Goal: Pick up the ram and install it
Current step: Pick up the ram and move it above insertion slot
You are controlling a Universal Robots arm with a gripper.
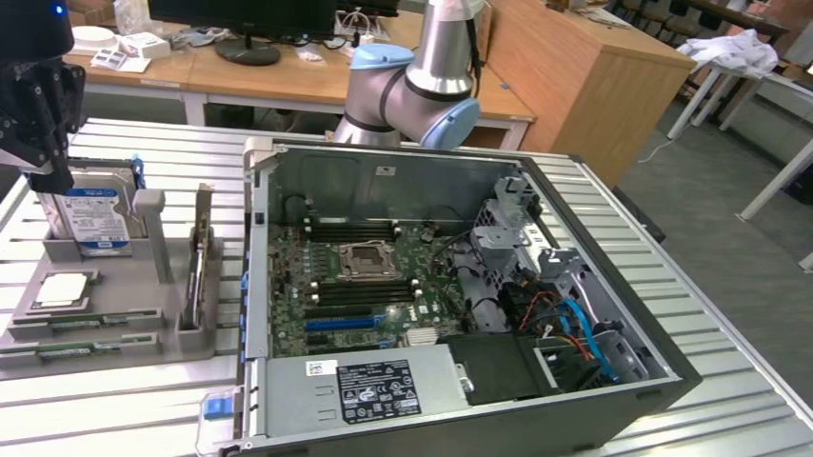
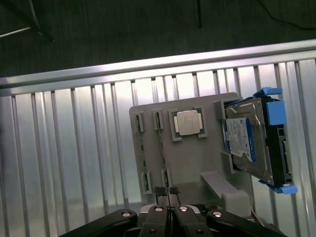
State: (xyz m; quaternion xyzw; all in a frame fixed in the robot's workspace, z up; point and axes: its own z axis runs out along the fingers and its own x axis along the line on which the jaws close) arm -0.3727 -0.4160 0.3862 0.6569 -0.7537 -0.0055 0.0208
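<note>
Slats of a metal table carry an open computer case in the exterior view, and on that view's left a grey holder stands just beside it. The gripper hangs over the holder's near end, with a hard drive standing upright at the far end. The frame edge cuts off part of the gripper, and its tips are hard to make out here. The ram sits sunk in a slot at the holder's near end, a thin green strip near a silver processor chip. The drive's blue-and-white label and the stickers on the power supply carry print too small to read. In the wrist view the gripper has its tips pressed together with nothing between them, above the holder. The ram shows edge-on in its slot beside the chip, and the drive stands at the holder's other end, its label unreadable.
</note>
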